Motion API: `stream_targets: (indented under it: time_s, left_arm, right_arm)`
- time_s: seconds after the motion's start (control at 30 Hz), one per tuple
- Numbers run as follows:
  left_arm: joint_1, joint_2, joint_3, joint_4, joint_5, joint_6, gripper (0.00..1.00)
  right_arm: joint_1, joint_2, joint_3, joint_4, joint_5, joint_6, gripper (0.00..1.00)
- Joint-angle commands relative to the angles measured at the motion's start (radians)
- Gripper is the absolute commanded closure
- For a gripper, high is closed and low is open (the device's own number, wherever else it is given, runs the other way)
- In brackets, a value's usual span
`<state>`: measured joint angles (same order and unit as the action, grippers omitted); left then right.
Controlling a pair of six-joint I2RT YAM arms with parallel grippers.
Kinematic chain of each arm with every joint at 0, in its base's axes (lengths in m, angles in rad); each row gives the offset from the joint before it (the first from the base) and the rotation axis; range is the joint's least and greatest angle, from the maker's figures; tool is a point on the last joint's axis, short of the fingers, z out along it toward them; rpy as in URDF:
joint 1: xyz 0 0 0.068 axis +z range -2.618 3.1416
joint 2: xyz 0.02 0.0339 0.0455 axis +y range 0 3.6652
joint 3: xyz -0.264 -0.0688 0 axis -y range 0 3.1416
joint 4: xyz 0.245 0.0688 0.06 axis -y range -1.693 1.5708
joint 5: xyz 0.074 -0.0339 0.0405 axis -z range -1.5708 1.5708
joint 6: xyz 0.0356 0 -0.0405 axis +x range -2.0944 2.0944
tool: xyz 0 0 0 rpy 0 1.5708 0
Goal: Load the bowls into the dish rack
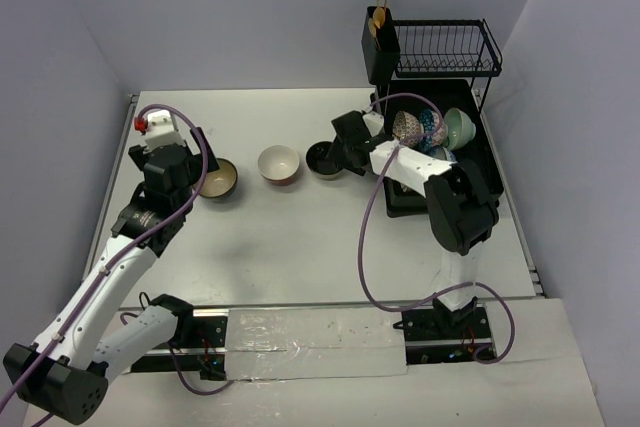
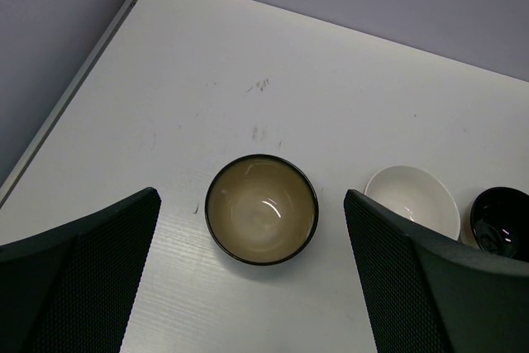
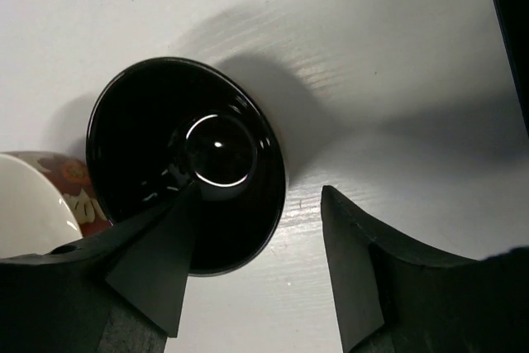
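A tan dark-rimmed bowl [image 1: 222, 183] [image 2: 261, 209] sits upright on the table at the left. My left gripper [image 1: 203, 169] [image 2: 250, 197] hovers over it, open wide, nothing between its fingers. A white bowl with a red outside [image 1: 279, 164] [image 2: 412, 202] [image 3: 33, 204] stands in the middle. Beside it sits a black bowl [image 1: 322, 159] [image 3: 186, 163]. My right gripper [image 1: 338, 157] [image 3: 260, 196] is open astride its rim, one finger inside the bowl and one outside above the table. The dish rack [image 1: 400, 205] at the right holds a brown-white patterned bowl [image 1: 407, 127], a blue bowl [image 1: 432, 129] and a mint green bowl [image 1: 460, 128].
A black cutlery holder [image 1: 381, 47] with gold forks stands at the rack's back left, beside an upper wire shelf [image 1: 445, 49]. Purple cables loop from both arms. Walls close the table on the left, back and right.
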<state>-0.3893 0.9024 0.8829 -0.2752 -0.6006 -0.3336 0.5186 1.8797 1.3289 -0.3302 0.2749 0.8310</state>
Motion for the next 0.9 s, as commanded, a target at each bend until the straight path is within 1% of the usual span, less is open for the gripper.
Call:
stream_targets:
  time_s: [0.0,0.1,0.13,0.23,0.27,0.3,0.37,0.4,0.47,0.5,0.57,0.6,0.8,0.87]
  left_arm:
    - [0.003,-0.008,-0.002,0.019,-0.002,0.018,0.01]
    - [0.003,-0.013,-0.004,0.021,-0.005,0.019,0.01]
    - [0.003,-0.014,-0.004,0.021,-0.005,0.019,0.01]
    - [0.003,-0.014,-0.005,0.022,-0.001,0.021,0.01]
    - [0.003,-0.014,-0.005,0.022,0.001,0.019,0.01]
    - [0.003,-0.014,-0.004,0.024,0.004,0.019,0.01]
    - [0.003,-0.014,-0.005,0.022,0.005,0.019,0.01]
    - [0.003,-0.013,-0.004,0.022,0.005,0.018,0.01]
    - [0.003,-0.014,-0.004,0.022,0.005,0.018,0.01]
    - [0.003,-0.014,-0.005,0.022,0.008,0.018,0.01]
    - [0.003,-0.013,-0.005,0.022,0.01,0.018,0.01]
    - [0.003,-0.013,-0.004,0.024,0.012,0.018,0.01]
    - [0.003,-0.01,-0.004,0.025,0.015,0.018,0.01]
    - [0.003,-0.01,-0.005,0.025,0.018,0.018,0.01]
  right_arm:
    - [-0.005,0.024,0.067,-0.009,0.066,0.043,0.33]
    - [-0.006,0.05,0.078,-0.024,0.083,0.048,0.35]
    - [-0.006,0.056,0.079,-0.024,0.089,0.048,0.37]
    - [-0.006,0.068,0.078,-0.023,0.095,0.048,0.41]
    - [-0.008,0.068,0.078,-0.024,0.096,0.049,0.44]
    - [-0.008,0.07,0.078,-0.023,0.096,0.048,0.49]
    - [-0.008,0.068,0.081,-0.023,0.101,0.046,0.53]
    - [-0.008,0.068,0.081,-0.02,0.102,0.043,0.59]
    - [-0.008,0.068,0.084,-0.017,0.106,0.034,0.62]
    - [-0.008,0.071,0.087,-0.02,0.106,0.03,0.66]
    - [-0.006,0.078,0.095,-0.023,0.106,0.023,0.7]
    - [-0.008,0.082,0.098,-0.024,0.106,0.023,0.72]
    - [-0.008,0.093,0.102,-0.026,0.109,0.014,0.72]
    - [-0.008,0.099,0.108,-0.03,0.11,0.01,0.8]
